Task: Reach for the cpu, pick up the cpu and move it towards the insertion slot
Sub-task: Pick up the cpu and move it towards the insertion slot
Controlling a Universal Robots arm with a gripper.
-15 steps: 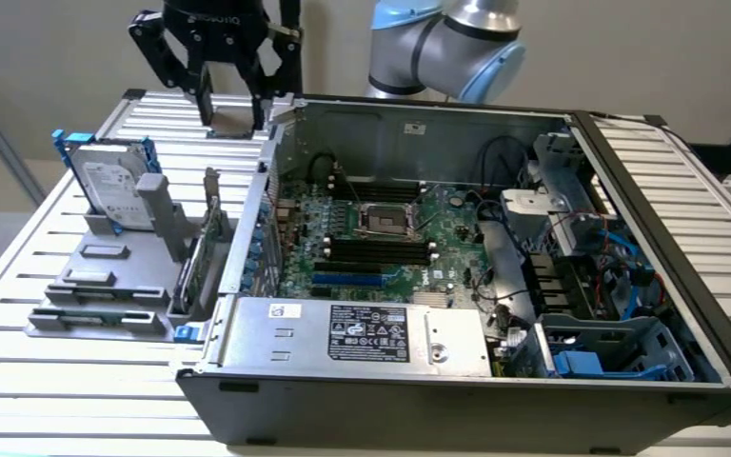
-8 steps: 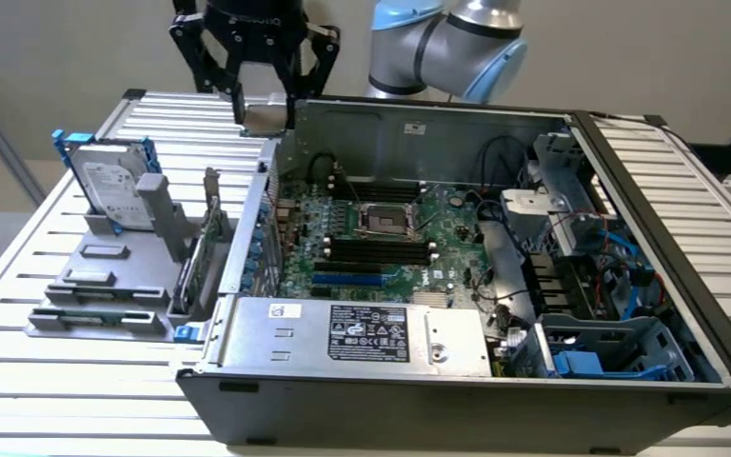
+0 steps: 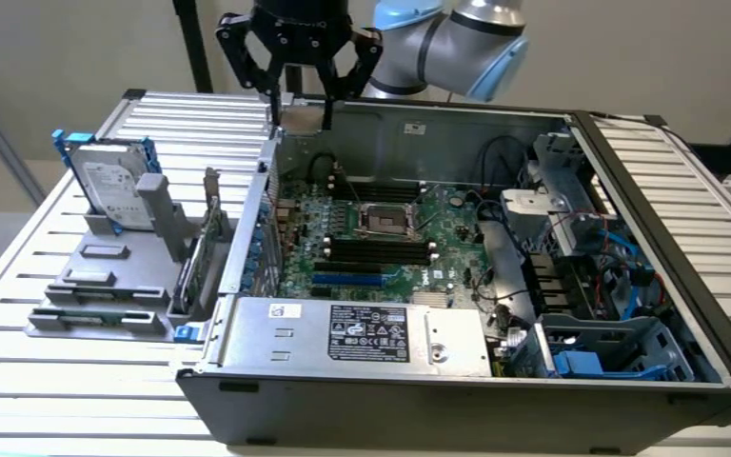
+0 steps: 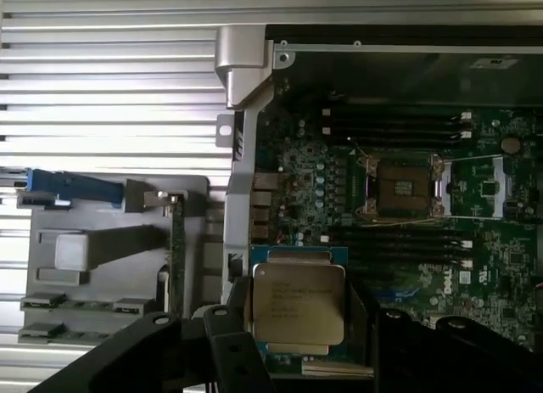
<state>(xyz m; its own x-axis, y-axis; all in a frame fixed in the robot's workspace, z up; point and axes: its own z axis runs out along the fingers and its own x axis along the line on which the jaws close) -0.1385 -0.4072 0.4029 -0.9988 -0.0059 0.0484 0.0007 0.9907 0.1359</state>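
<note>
We are seeing gripper point(image 3: 300, 95) hanging at upper middle of exterior frame, above rear wall of open computer case point(image 3: 467, 400). Fingers point(image 4: 233, 312) are grasping cpu point(image 4: 299, 303), which is sitting low in centre of wrist frame, silvery top facing camera. Insertion slot point(image 3: 385, 221) is lying on green motherboard point(image 3: 448, 243) in middle of exterior frame, well apart from cpu. Hard drive point(image 3: 114, 186) is standing at exterior view's left on desk point(image 3: 35, 248).
</note>
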